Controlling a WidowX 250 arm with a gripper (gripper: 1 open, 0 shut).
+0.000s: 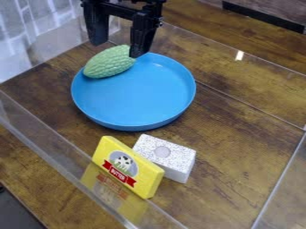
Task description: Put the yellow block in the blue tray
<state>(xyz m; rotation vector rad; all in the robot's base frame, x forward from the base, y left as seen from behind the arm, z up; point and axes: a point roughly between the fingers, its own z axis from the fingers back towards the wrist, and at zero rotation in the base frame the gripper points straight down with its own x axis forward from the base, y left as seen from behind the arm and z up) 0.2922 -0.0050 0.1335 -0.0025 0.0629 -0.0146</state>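
The yellow block (128, 167) lies flat near the front of the wooden table, its red band and round white face picture facing up. Behind it sits the blue tray (162, 103), a wide round plate with a low rim. My gripper (120, 41) hangs over the tray's far left rim, pointing down, its two black fingers (142, 38) spread open with nothing between them. It is well away from the yellow block.
A green bumpy lump (106, 63) rests on the tray's far left edge, just under the gripper. A white speckled block (166, 156) touches the yellow block's right side. Clear plastic walls (48, 148) ring the table.
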